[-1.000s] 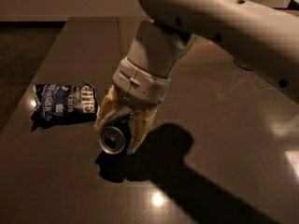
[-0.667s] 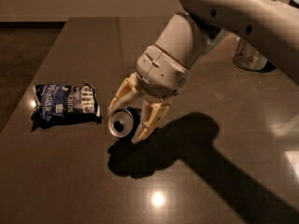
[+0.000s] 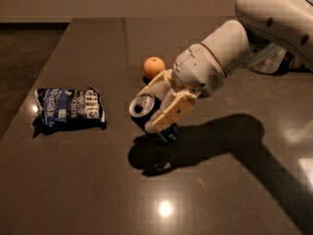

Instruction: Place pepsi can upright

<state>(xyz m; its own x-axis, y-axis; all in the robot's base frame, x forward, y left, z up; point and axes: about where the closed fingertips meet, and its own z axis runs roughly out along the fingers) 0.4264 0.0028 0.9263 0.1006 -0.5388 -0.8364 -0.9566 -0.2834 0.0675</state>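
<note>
The gripper [image 3: 155, 107] pinches the pepsi can [image 3: 142, 105] over the table [image 3: 98, 180], mid-uprighting, with its silver top tilted toward the chip bag [image 3: 68, 109]. The base is still held above the surface. Next it needs rotating fully vertical, then lowering and a gentle release.

**Dark glossy table, three things lying on it**

The table [image 3: 88, 180] is dark brown and polished, with a lamp glare on it in front of the gripper [image 3: 155, 110]. The gripper hangs low over the table's middle, clamped on the tilted pepsi can [image 3: 146, 112]. A crinkled blue chip bag [image 3: 68, 110] lies flat, well to the gripper's left. A small orange fruit [image 3: 153, 66] sits just behind the gripper. A pale clear object [image 3: 268, 61], half hidden by the arm, rests far back on the right.
</note>
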